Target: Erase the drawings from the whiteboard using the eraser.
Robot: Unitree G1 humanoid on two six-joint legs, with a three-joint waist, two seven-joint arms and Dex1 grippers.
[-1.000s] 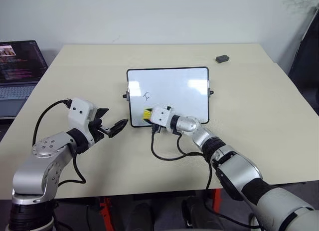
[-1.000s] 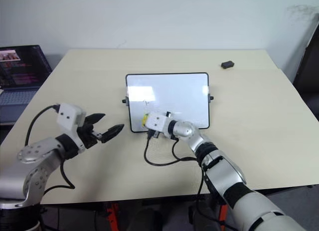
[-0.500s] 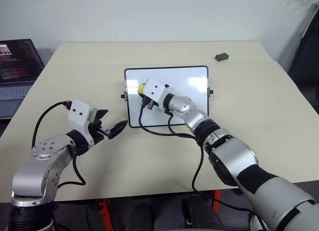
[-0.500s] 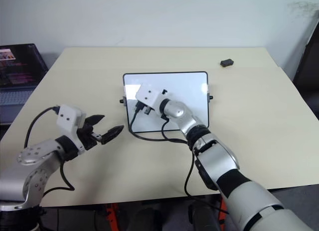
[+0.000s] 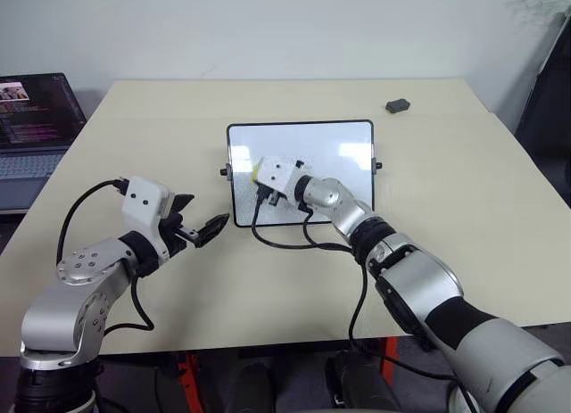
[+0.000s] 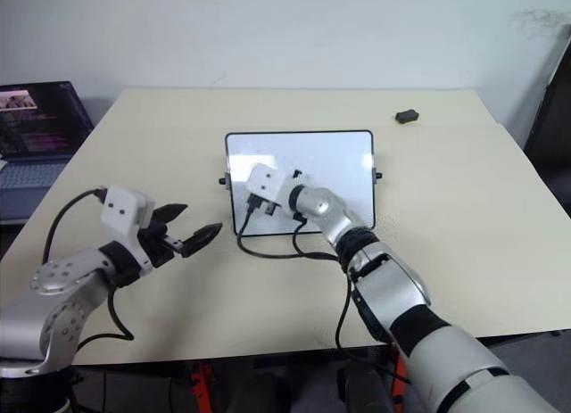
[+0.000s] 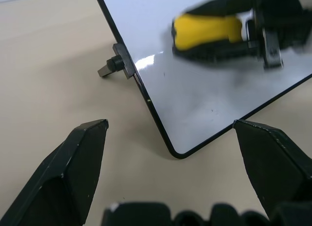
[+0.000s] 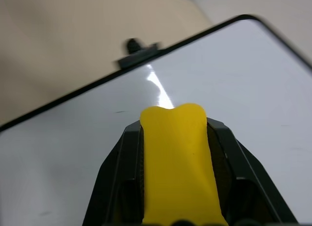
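The surface (image 5: 464,190), a pale beige tabletop, fills most of your frame, with the whiteboard (image 5: 339,150) propped up just above centre, its thin black frame and small side knobs visible. Expect that board to be light and glossy: it will likely skate across the top if you scrub hard, and nothing pins it down at present. No drawings can be made out on the white face that shows around the arm; a few faint specks appear near its lower left corner in the left wrist view.

Your right gripper (image 5: 259,174) reaches in from the lower right to the board's left half, its fingers clamped tight on the eraser (image 8: 178,157), a yellow sponge block squeezed between them with its front end poking out. Being soft, it will probably compress and flex, so a grip across its sides, as here, looks sound; press gently.

Your left gripper (image 5: 198,226) hovers left of the board's lower left corner, fingers spread wide and empty, well placed to steady the frame's edge.

A small dark object (image 5: 397,103) sits at upper right; a laptop (image 5: 31,119) at far left.
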